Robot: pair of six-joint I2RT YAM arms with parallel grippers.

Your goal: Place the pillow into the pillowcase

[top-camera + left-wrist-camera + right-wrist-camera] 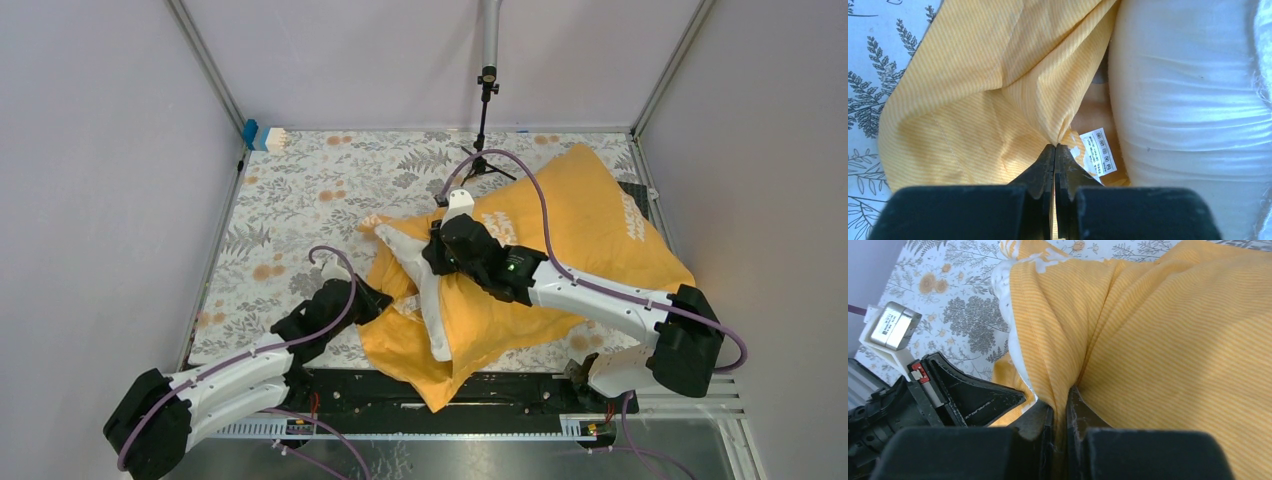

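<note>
Left end effector (1055, 146) is closed on the pillowcase (973, 100) edge, and the right end effector (1060, 399) is clamped on its cloth. The pillow (1193, 100) is partly sheathed.

left gripper (1055, 147), right gripper (1060, 404): both pinched closed

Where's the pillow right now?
Top view, mid-table: the pillow sits mostly inside the pillowcase, its white end poking out on the left, between the left gripper and right gripper.

Matt fine-striped woven cloth on pillowcase (973, 90); smooth fabric, faint sheen, on pillow (1188, 100); matt printed cloth on table cover (300, 200).
</note>
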